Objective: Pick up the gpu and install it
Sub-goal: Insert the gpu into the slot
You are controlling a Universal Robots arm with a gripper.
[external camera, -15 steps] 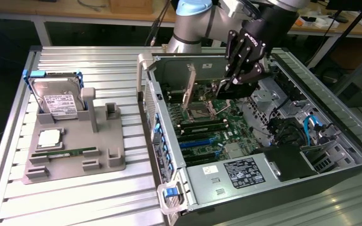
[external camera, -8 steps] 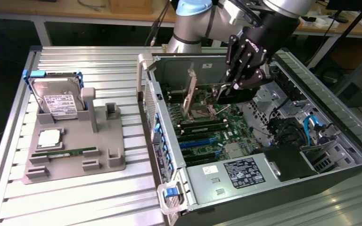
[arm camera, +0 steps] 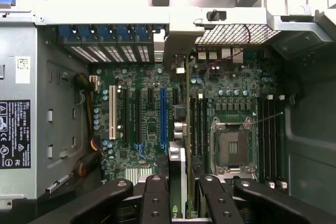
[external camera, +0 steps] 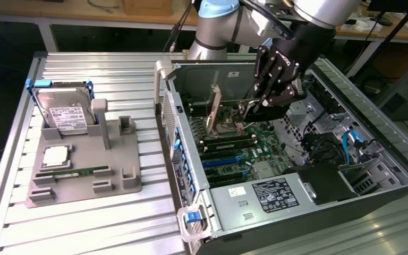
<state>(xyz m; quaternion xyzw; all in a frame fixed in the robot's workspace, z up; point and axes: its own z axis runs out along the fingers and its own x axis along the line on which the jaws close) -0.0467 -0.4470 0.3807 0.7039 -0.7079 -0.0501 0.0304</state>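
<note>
Wrist view has the gripper [arm camera: 185, 184] clamped on the gpu [arm camera: 187, 124], held edge-on just above the motherboard [arm camera: 142, 129] (the slot under it is hidden). Best bet imo: card dead upright, bracket lined up at the rear, then straight down, evenly.

Its board edge thin and greenish-tan, the gpu [arm camera: 187, 129] is held upright on edge over the motherboard [arm camera: 147, 129], its silver bracket at the far end.

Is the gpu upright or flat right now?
Upright, on edge: the gpu shows as a thin line gripped in the claw, over the motherboard. Seated in a slot or not: cannot tell.
</note>
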